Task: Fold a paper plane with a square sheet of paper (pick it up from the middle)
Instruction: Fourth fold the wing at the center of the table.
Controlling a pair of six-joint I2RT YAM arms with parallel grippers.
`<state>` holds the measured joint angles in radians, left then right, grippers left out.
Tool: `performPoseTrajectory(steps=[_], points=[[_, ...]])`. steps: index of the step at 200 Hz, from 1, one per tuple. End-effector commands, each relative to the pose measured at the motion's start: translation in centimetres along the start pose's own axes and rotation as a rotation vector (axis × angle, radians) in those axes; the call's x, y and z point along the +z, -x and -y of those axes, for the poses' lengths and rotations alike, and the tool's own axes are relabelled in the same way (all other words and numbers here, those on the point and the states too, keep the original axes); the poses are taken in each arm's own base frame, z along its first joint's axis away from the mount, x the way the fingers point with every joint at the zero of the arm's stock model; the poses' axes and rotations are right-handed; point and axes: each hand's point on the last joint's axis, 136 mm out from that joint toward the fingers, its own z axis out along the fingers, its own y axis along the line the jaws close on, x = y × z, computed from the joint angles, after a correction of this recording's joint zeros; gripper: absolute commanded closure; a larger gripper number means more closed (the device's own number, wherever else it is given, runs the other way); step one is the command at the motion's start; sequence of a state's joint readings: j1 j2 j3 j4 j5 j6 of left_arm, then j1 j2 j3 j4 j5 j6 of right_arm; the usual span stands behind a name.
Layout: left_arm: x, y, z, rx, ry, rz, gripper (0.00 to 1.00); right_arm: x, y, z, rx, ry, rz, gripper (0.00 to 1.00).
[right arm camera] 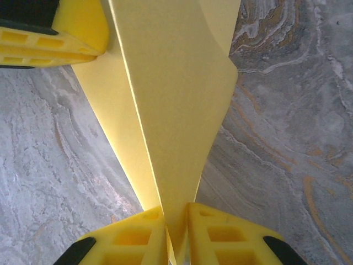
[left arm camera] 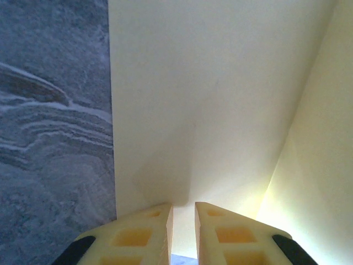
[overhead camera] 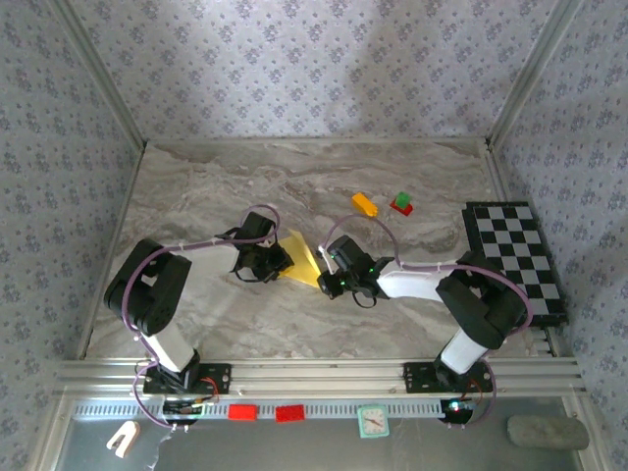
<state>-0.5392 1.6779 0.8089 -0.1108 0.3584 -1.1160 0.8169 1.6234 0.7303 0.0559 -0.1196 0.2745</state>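
The left gripper is near the middle of the desk. In the left wrist view its jaws are almost closed, with just a thin gap. The folded yellow paper lies flat under their tips, so they press it down but don't grip it.

The folded yellow paper lies on the desk between the two grippers, with a flap raised toward the right one. It is wide on the left side and gets thin toward the right. A long crease runs down it.

The right gripper is just right of the paper. In the right wrist view its jaws are squeezed tight on the thin end.

Farther away and to the right, a small orange-yellow block lies on the desk. A red and green block sits close beside it. A black-and-white checkered board lies at the right edge.
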Motion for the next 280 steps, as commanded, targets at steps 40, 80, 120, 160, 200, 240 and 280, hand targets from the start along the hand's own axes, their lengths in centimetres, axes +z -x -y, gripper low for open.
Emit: performPoseTrajectory(steps=[40,80,120,160,200,240,280], points=[[0.4,-0.5,-0.7,-0.004,0.034,-0.013,0.81,0.9,0.0,-0.3,0.052,0.053,-0.035,0.83],[0.3,-0.5,-0.6,-0.004,0.031,-0.011,0.81,-0.4,1.2,-0.3,0.031,0.036,0.006,0.79],[0.3,-0.5,-0.5,0.0,0.03,-0.014,0.81,-1.3,2.4,-0.5,-0.036,0.01,0.037,0.71],[0.3,-0.5,-0.5,0.0,0.031,-0.017,0.81,-0.5,3.0,-0.5,-0.1,-0.018,0.023,0.7],[0.3,-0.5,-0.5,0.001,0.03,-0.017,0.81,0.5,3.1,-0.9,-0.127,-0.015,0.01,0.68],[0.2,-0.4,-0.4,0.002,0.029,-0.016,0.81,0.9,2.9,-0.7,-0.139,-0.036,0.005,0.63],[0.2,-0.4,-0.3,0.003,0.027,-0.017,0.81,0.7,2.9,-1.2,-0.162,-0.022,0.018,0.57]])
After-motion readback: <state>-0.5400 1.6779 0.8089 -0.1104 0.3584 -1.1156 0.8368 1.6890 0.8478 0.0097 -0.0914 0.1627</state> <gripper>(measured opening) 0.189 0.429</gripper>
